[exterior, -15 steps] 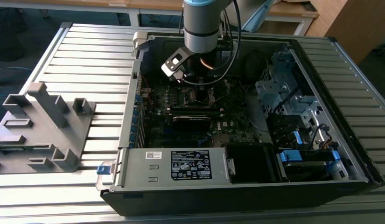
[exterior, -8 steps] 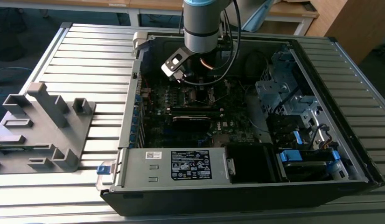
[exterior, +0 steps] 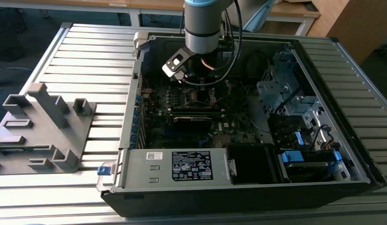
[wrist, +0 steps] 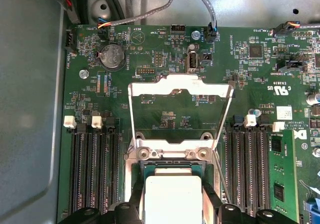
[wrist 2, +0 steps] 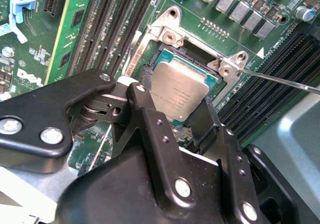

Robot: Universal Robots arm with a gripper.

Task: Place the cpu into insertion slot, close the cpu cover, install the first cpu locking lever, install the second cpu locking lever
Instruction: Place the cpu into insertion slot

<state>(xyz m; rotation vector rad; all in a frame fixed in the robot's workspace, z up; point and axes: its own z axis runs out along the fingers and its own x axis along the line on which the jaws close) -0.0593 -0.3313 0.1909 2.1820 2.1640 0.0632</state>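
Gripper fingers are closed against two opposite edges of the cpu, pinching it. You will find the cpu directly over the insertion socket, low in its opening, with its edges parallel to the socket frame; you cannot tell whether it is fully seated. The cpu cover stands raised from its hinge at the socket edge away from the gripper body, clear of the cpu. One locking lever juts outward from a socket corner, unlatched.
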